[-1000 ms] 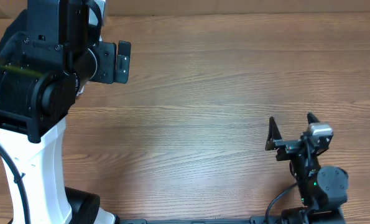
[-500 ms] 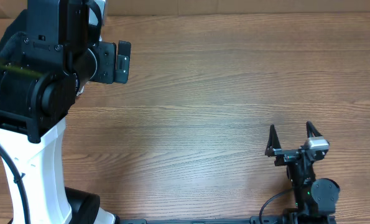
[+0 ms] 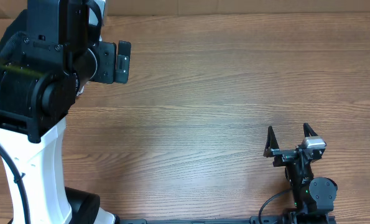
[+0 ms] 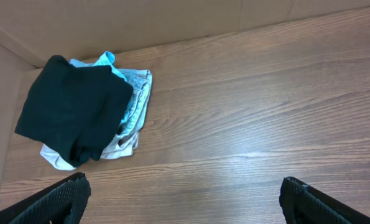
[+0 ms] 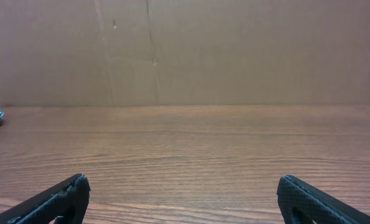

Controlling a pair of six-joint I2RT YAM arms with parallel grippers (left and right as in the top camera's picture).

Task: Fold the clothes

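Since the black garment (image 4: 73,109), most likely the shirt to fold, lies bundled on a heap of pale clothes (image 4: 135,106) in the far left corner of the table (image 3: 222,81), the left gripper (image 4: 183,183) should drop onto its near edge, pinch the black cloth alone and drag it onto bare wood. That gripper is spread wide and empty, with the left arm (image 3: 29,87) raised high. The right gripper (image 3: 289,129) sits low by the front edge, also spread and empty.

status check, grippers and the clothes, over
Left gripper open, empty. Right gripper open, empty. Black garment bundled atop lighter clothes by cardboard wall, untouched. No obstruction seen.
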